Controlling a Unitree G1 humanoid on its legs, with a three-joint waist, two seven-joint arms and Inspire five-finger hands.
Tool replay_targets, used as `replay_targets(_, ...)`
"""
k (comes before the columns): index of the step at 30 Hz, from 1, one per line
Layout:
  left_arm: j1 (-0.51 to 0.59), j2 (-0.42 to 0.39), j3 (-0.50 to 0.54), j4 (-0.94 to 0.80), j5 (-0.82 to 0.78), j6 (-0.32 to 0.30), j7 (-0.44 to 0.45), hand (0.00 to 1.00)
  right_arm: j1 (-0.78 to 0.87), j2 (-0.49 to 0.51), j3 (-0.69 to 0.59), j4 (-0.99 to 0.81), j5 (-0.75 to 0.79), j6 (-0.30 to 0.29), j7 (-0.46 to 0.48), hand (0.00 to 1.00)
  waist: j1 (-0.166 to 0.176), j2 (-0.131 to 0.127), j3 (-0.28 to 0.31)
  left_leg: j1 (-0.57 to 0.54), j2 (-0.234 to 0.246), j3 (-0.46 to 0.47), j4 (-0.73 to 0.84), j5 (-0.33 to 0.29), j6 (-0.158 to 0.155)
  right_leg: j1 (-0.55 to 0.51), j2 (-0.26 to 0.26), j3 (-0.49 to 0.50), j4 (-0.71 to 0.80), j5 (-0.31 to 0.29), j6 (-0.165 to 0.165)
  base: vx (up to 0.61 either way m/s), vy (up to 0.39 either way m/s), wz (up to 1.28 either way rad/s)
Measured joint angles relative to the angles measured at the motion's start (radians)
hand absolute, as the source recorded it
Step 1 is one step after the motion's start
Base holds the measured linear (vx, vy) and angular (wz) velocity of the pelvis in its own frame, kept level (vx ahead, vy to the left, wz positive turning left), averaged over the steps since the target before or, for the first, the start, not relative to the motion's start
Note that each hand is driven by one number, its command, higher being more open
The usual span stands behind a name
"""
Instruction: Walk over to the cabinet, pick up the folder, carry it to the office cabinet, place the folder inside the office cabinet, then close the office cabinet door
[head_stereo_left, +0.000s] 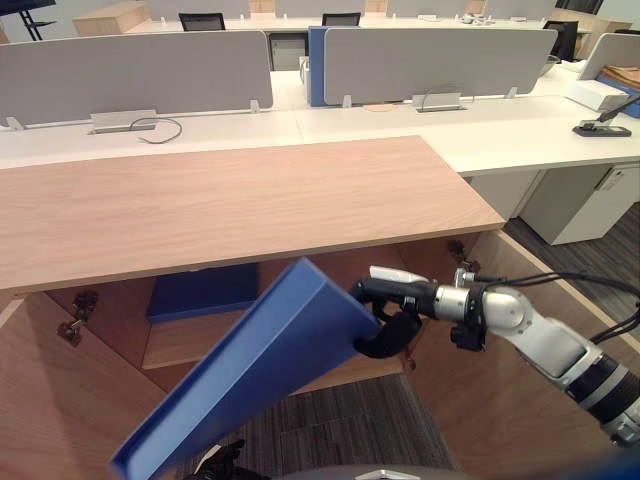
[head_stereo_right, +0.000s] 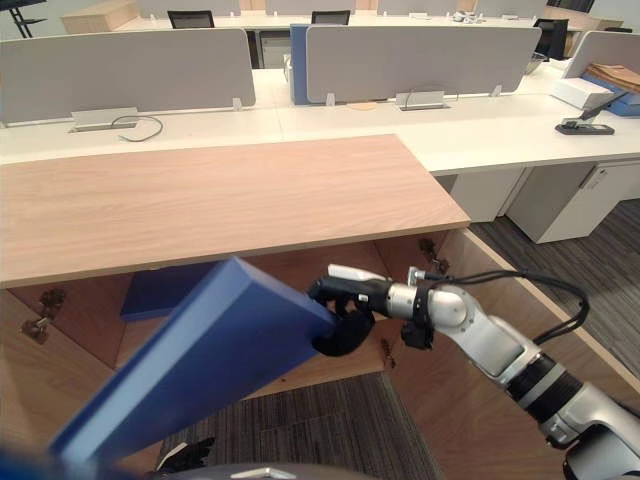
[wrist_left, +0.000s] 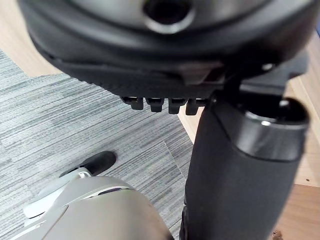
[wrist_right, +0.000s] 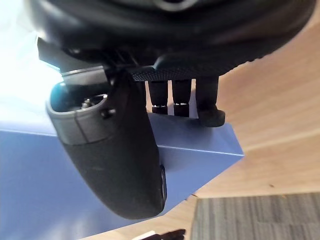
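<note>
R hand (head_stereo_left: 388, 322) fingers curling round folder (head_stereo_left: 250, 370) top corner, holding it tilted before open office cabinet (head_stereo_left: 250, 200), prob. angling for the shelf (head_stereo_left: 190, 342). L hand (wrist_left: 150, 55) hanging low, fingers relaxed, empty.

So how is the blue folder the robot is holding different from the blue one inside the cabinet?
The held folder is tilted in the air, while the shelf folder lies flat. The held folder is pinched at one corner by the right hand; the shelf folder rests on the cabinet shelf with nothing touching it. The held folder is out in front; the shelf folder sits partly hidden under the wooden top. Both are plain blue.
</note>
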Motion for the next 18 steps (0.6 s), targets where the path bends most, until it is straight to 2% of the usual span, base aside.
replay_targets(4, -0.005, -0.009, -0.004, 0.0, -0.001, 0.003, 0.003, 1.0, 0.018, 0.035, 0.05, 0.145, -0.184, -0.002, -0.007, 0.0, 0.004, 0.016, 0.011, -0.001, -0.001, -0.004, 0.0, 0.001, 0.0, 0.001, -0.002, -0.004, 0.0, -0.001, 0.002, 0.0, 0.012, 0.03)
replay_targets(12, -0.005, -0.012, -0.01, -0.002, -0.003, 0.006, 0.003, 1.0, 0.036, 0.063, 0.062, 0.231, -0.288, -0.016, -0.009, 0.0, 0.003, 0.024, 0.016, -0.001, -0.001, -0.021, 0.002, 0.002, -0.002, 0.008, -0.002, -0.021, 0.005, -0.008, 0.002, -0.01, 0.006, 0.06)
replay_targets(15, -0.005, -0.012, -0.011, -0.003, -0.003, 0.006, 0.002, 1.0, 0.056, 0.136, 0.022, 0.329, -0.288, -0.018, -0.014, 0.0, 0.004, 0.025, 0.016, 0.0, -0.002, -0.026, 0.004, 0.002, -0.002, 0.002, -0.004, -0.026, 0.026, -0.02, 0.002, -0.01, 0.011, 0.05)
replay_targets(18, -0.006, -0.021, -0.008, -0.004, -0.011, 0.008, 0.002, 1.0, 0.082, 0.263, -0.102, 0.511, -0.262, 0.006, -0.041, 0.0, 0.005, 0.037, 0.025, -0.001, -0.007, -0.032, 0.003, 0.004, -0.001, -0.001, -0.009, -0.032, 0.035, -0.026, 0.004, -0.02, 0.022, 0.06)
